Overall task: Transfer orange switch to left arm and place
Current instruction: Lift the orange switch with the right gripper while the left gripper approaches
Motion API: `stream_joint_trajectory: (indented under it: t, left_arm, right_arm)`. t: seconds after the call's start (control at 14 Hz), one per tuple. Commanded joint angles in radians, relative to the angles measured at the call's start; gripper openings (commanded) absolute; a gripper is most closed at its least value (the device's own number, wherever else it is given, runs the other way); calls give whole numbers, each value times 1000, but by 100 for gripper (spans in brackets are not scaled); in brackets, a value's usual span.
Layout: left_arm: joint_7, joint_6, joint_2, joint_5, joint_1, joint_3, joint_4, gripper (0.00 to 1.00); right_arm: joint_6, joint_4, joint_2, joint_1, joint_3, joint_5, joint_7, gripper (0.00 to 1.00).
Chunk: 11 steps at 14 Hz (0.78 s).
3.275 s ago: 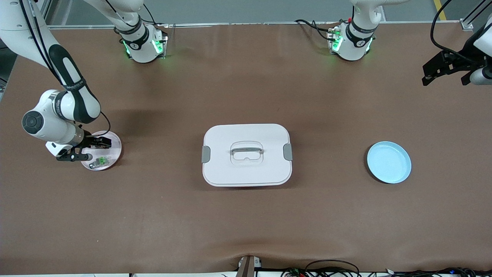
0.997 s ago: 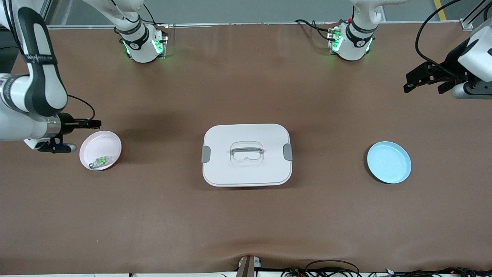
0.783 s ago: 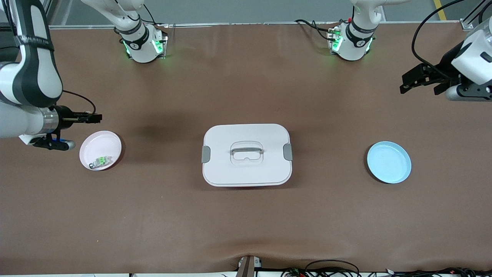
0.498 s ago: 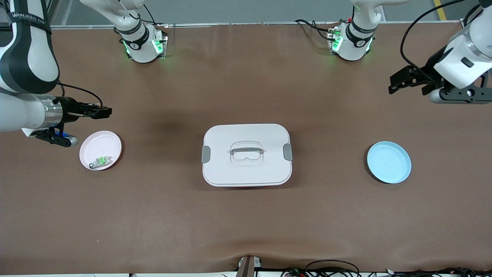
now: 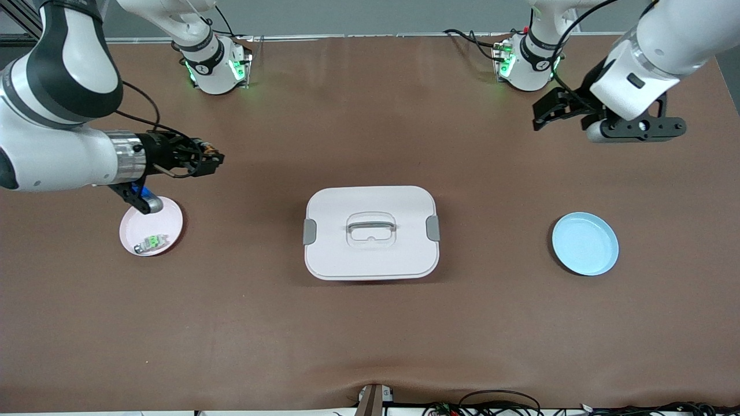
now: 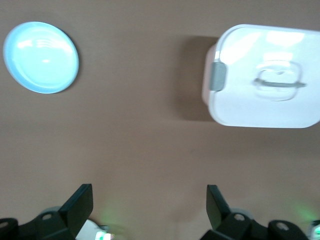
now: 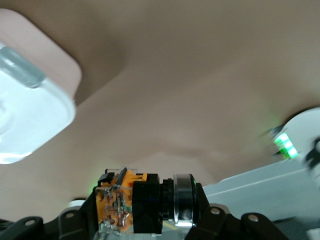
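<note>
The right claw (image 5: 213, 160) is clamped on the orange switch (image 7: 127, 206) and hangs in the air over bare table (image 5: 370, 341), between the pink plate (image 5: 167, 216) and the box (image 5: 370, 232). The plate lies just below the claw toward the right arm's end, with a small clear-and-green part (image 5: 151, 241) on it. The box sits well apart from the claw, mid-table. The left claw (image 5: 546, 110) hangs over the table near its own arm's base, fingers (image 6: 80, 205) spread wide with nothing between them. The blue plate (image 5: 585, 243) lies well apart from it, nearer the front camera.
</note>
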Motion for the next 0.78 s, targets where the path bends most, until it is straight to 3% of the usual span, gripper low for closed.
stream_joint_trajectory:
  t: [0.0,0.21,0.5,0.71]
  left_arm:
    - [-101,71,11,-82,4,-38,-6,100]
    - [-194,166,31,-93,4,-116,-14,100]
    - [-243,301,26,-99,10,-193,-92,100]
    - [-268,377,4,-236,14,-198,-159,100]
  right_arm:
    - [52,20,-1,97,-9,42,171,28]
    - [170,25,6,213,-9,73,349,27]
    - [333,34,13,339,-9,120,552,26]
    - [451,71,51,428,-9,120,694,26]
